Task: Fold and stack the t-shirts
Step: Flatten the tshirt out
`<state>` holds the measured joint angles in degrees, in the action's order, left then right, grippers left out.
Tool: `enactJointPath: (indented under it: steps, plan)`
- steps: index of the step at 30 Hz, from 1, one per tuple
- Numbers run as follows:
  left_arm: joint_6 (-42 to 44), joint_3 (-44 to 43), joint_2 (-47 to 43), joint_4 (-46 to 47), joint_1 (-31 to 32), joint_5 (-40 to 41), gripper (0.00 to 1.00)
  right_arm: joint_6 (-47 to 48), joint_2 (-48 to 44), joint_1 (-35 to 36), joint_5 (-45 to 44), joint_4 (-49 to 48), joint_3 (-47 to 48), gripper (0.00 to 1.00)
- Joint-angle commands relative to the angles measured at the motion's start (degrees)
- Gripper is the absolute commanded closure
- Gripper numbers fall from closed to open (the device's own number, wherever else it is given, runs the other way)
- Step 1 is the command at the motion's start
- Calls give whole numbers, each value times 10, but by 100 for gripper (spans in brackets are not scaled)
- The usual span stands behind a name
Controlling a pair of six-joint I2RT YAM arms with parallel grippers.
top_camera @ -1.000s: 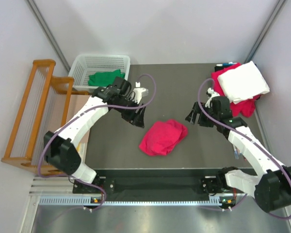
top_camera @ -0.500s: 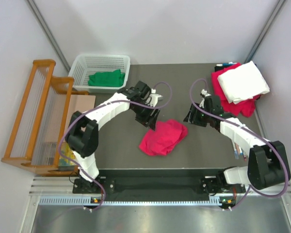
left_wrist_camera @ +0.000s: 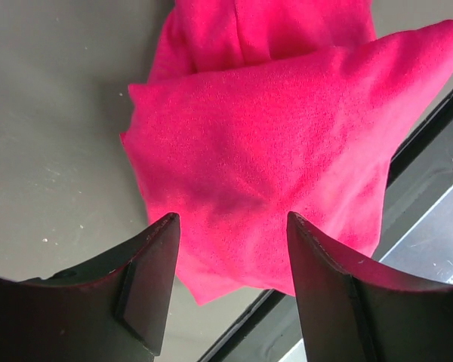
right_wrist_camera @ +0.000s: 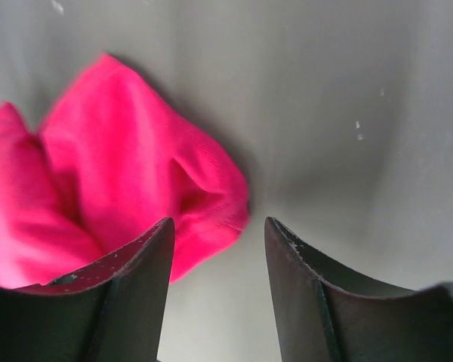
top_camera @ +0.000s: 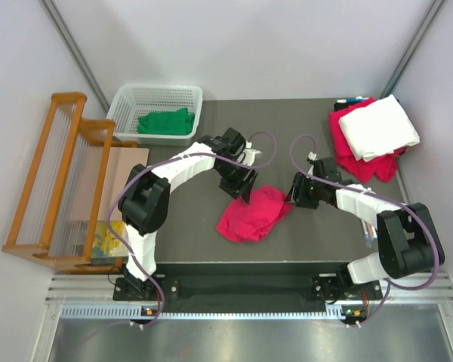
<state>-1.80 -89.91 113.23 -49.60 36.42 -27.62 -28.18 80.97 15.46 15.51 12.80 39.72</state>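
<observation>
Left hand, released, above the crimson-pink t-shirt's far-left edge; right hand, released, beside its far-right corner. Shirt's long axis: near-left to far-right.

Lab test cell, white partition walls, aluminium mounting rail

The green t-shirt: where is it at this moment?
In the top view, the green t-shirt lies inside the white basket at the far left corner of the table, next to the wooden rack.
</observation>
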Motion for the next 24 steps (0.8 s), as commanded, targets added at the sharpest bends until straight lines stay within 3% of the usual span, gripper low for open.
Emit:
enactJointPath:
  steps: [1, 13, 16, 18, 20, 22, 24]
  plan:
    - [-2, -25, 1, 16, -2, -10, 37, -7, 16, -2, 16, -31, -4, 49]
    - [0, -37, 37, 45, -3, -25, 37, -8, 53, -2, 35, -48, 16, 50]
    - [0, -38, 45, 47, -3, -32, 41, -11, 57, -2, 39, -52, 18, 55]
    - [-4, -37, 50, 53, -3, -35, 50, -13, 59, -2, 40, -54, 17, 62]
    - [-4, -39, 52, 51, -3, -41, 80, -14, 60, -2, 42, -56, 16, 73]
    - [-4, -40, 52, 50, -3, -38, 100, -16, 58, -1, 43, -57, 16, 80]
    - [-3, -46, 44, 44, -6, -41, 100, -17, 54, -2, 42, -56, 14, 90]
